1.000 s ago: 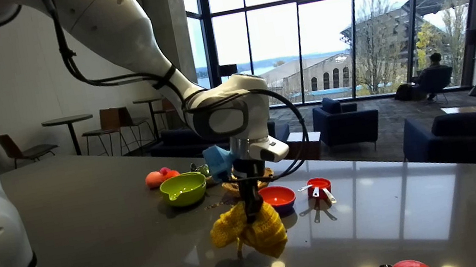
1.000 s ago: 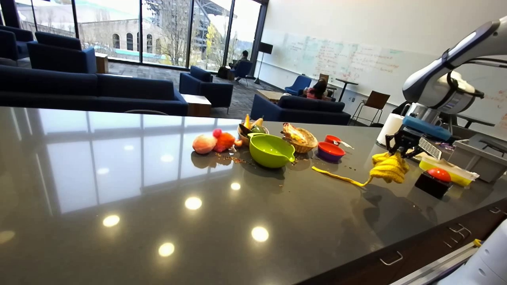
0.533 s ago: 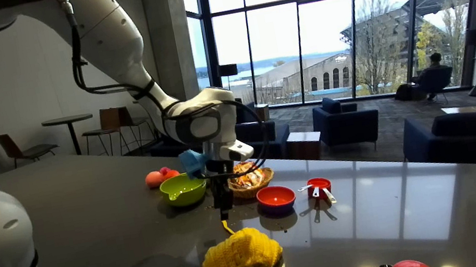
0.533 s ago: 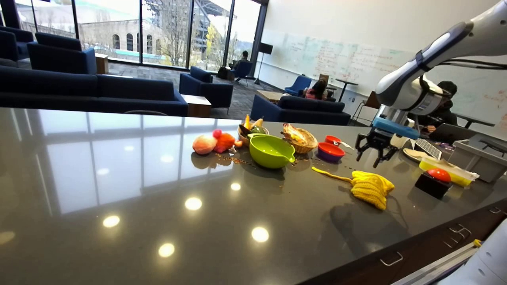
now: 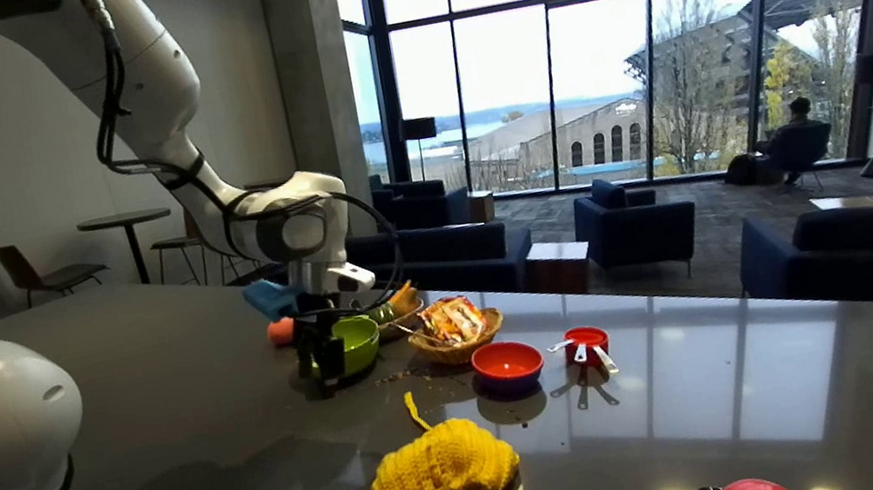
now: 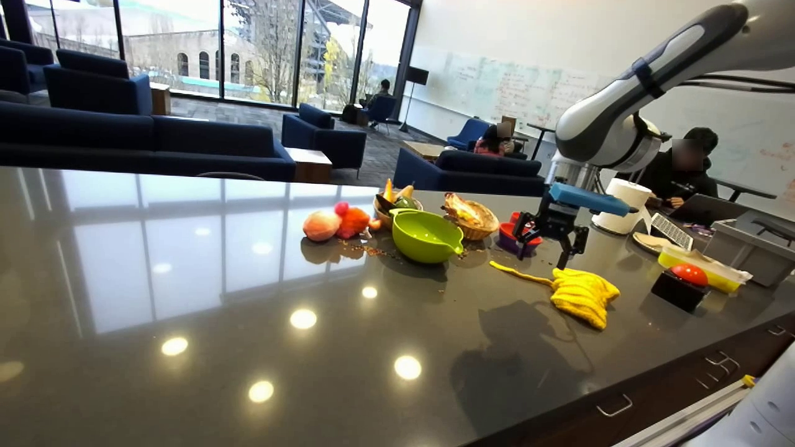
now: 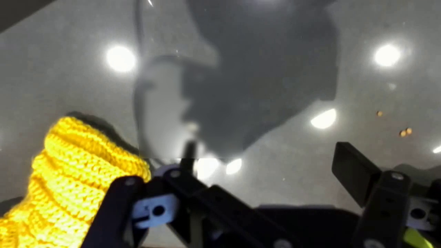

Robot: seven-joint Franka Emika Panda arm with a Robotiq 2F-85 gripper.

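While the gripper hangs above a glossy grey counter, it is spread wide apart. Below it and to one side, a yellow knitted item lies crumpled on the counter, clear of the gripper. Round light reflections spot the counter; a green bowl stands farther from the gripper. Well beyond it are dark blue sofas, tall windows and a whiteboard. The arm extends over the counter, bent at the wrist, gripper directed downward.
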